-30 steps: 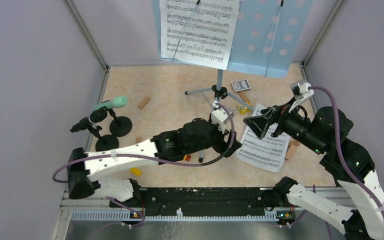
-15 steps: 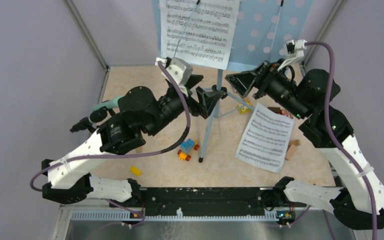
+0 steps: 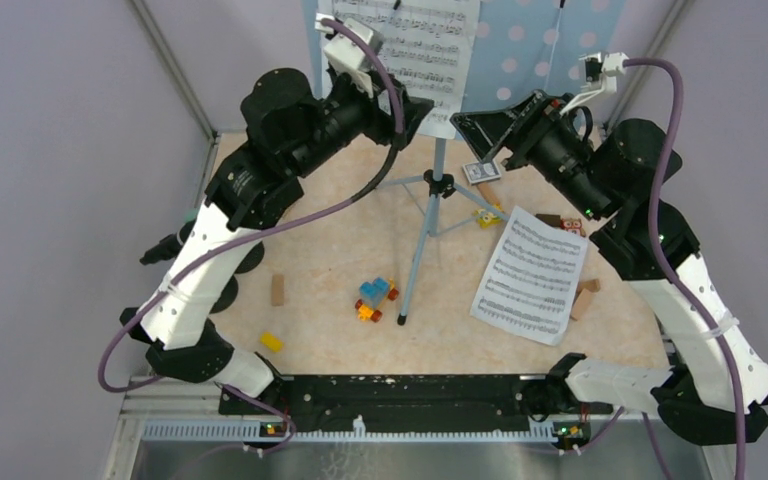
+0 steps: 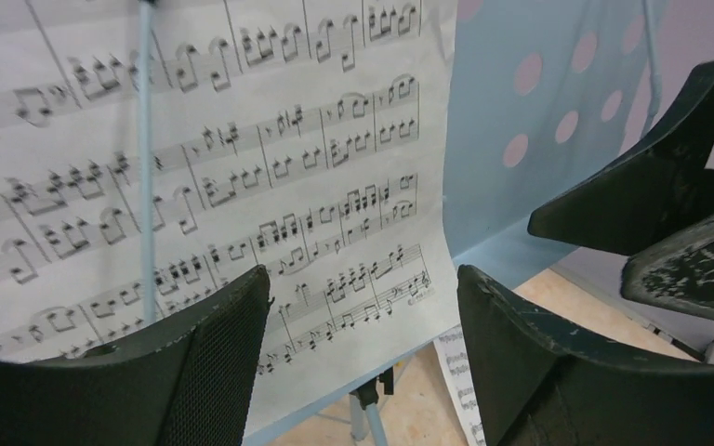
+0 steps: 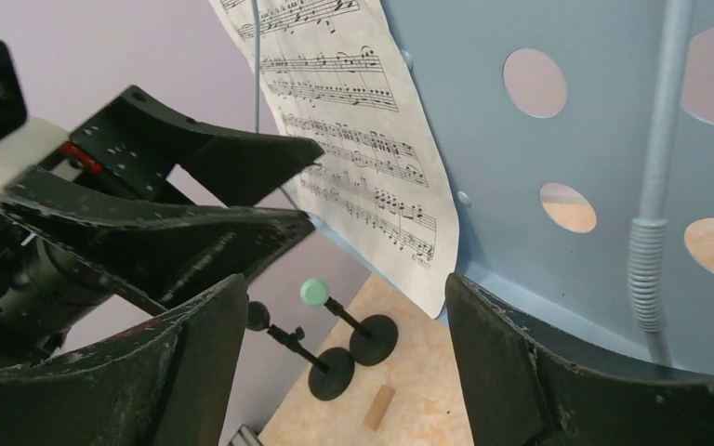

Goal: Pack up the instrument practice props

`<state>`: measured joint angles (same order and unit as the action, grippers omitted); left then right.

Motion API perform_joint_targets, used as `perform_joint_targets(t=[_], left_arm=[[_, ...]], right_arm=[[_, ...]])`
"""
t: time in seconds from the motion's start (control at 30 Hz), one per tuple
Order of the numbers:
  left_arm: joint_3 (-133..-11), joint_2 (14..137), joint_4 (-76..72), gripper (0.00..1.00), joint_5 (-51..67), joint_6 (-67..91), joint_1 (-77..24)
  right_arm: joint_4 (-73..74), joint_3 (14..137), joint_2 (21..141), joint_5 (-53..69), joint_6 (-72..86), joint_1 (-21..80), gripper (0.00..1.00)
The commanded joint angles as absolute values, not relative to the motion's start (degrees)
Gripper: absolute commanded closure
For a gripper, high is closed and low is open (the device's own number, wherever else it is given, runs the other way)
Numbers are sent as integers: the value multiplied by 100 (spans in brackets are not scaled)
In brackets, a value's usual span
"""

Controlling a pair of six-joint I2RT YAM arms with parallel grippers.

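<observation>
The pale-blue perforated music desk (image 3: 550,40) stands at the back on its silver tripod pole (image 3: 439,160). A white sheet-music page (image 3: 410,60) rests on it, and a second page (image 3: 532,275) lies on the table at the right. My left gripper (image 3: 422,112) is open and empty, just in front of the upper page's bottom edge (image 4: 335,279). My right gripper (image 3: 475,130) is open and empty, facing the left one in front of the desk's lower part (image 5: 558,307). The mint-green microphone (image 5: 314,292) and black microphone (image 5: 257,316) sit on two black round-based holders (image 5: 374,339) at the left, mostly hidden behind the left arm in the top view.
Colourful toy bricks (image 3: 375,298) lie beside a tripod leg (image 3: 418,262), and a yellow brick (image 3: 271,342) lies near the front. Tan wooden blocks (image 3: 278,290) (image 3: 580,300) and a small card box (image 3: 480,171) lie on the table. Pale lilac walls close both sides.
Both arms have risen to the desk's lower edge. The left gripper went from the tripod hub up to the page's bottom. Both grippers stay open.
</observation>
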<state>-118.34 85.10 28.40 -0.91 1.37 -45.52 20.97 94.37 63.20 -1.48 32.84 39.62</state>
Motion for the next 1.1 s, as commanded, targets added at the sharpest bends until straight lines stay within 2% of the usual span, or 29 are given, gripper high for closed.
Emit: perform_joint_targets(t=[0.0,0.43,0.83,0.97,1.07], left_arm=[[-12548,8566,2812,21,586,158,-4272],[-12639,8530,2778,20,593,187,-3769],[-11945,8059,2099,19,640,237,-3667],[-11936,8169,2104,21,597,248,-3667],[-11940,8270,2071,28,588,263,-3662]], right_arm=[[1849,9660,6441,-423,3287,3970,24],[1798,9657,6653,-502,3268,3966,26],[1780,9582,6627,-482,3262,3973,27],[1767,9554,6631,-485,3285,3973,27],[1742,9548,6640,-493,3296,3973,27]])
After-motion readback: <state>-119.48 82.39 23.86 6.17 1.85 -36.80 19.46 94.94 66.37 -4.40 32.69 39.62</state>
